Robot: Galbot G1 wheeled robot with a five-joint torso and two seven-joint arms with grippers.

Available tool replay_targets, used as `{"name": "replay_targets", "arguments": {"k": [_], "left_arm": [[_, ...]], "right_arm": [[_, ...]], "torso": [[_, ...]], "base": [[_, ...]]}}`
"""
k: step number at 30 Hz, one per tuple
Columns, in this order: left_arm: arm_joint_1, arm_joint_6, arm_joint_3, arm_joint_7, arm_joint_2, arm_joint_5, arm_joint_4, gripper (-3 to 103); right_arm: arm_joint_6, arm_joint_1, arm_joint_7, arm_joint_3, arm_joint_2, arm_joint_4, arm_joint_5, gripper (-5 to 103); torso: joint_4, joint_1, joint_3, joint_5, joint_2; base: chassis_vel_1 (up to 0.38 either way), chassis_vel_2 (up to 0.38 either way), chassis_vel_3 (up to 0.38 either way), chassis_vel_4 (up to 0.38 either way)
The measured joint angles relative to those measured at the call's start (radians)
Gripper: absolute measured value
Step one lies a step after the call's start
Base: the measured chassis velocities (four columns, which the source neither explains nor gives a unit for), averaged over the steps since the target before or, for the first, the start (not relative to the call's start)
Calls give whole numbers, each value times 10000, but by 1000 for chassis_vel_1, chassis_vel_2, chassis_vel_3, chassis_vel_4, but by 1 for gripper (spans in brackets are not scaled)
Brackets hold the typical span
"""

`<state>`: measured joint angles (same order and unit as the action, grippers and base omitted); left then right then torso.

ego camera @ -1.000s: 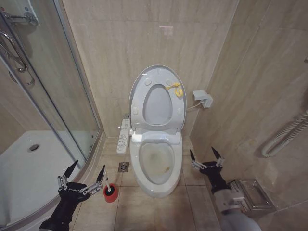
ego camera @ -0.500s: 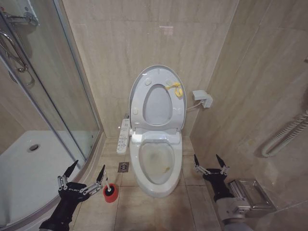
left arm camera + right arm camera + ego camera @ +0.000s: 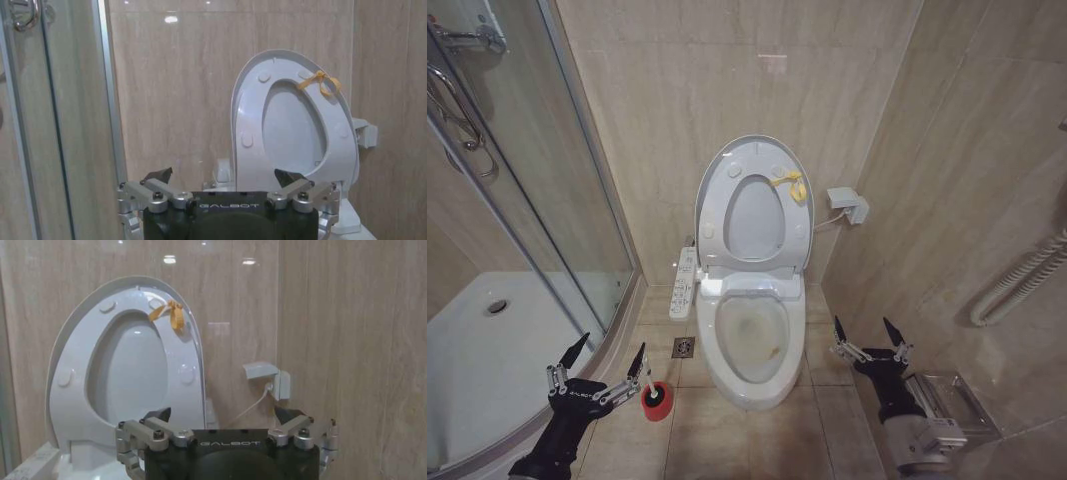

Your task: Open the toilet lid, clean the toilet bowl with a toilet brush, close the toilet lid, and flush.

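Toilet lid standing upright against wall, ring seat with yellow tag raised against it. Toilet bowl lying exposed, brownish stain in basin. Toilet brush sitting in red cup holder on floor, left of bowl, beside shower tray. Left gripper hovering just beside brush, fingers spread wide, holding nothing. Right gripper hanging low, right of bowl, fingers spread wide, holding nothing.
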<state>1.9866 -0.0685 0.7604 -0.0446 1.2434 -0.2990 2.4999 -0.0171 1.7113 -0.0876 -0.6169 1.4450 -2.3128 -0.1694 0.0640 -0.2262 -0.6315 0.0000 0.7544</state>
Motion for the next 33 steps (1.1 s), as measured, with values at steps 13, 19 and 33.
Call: {"name": "replay_targets", "arguments": {"k": [13, 19, 33], "left_arm": [[0, 0, 0, 0, 0, 0, 0, 100], [0, 0, 0, 0, 0, 0, 1, 100], [0, 0, 0, 0, 0, 0, 0, 100]], "right_arm": [[160, 208, -49, 1, -49, -400, -62, 100], [163, 208, -54, -3, -50, -396, -62, 100], [163, 202, -55, -5, -52, -378, -60, 100]], "torso": [[1, 0, 0, 0, 0], [1, 0, 0, 0, 0], [0, 0, 0, 0, 0]], "base": [[0, 0, 0, 0], [0, 0, 0, 0], [0, 0, 0, 0]]}}
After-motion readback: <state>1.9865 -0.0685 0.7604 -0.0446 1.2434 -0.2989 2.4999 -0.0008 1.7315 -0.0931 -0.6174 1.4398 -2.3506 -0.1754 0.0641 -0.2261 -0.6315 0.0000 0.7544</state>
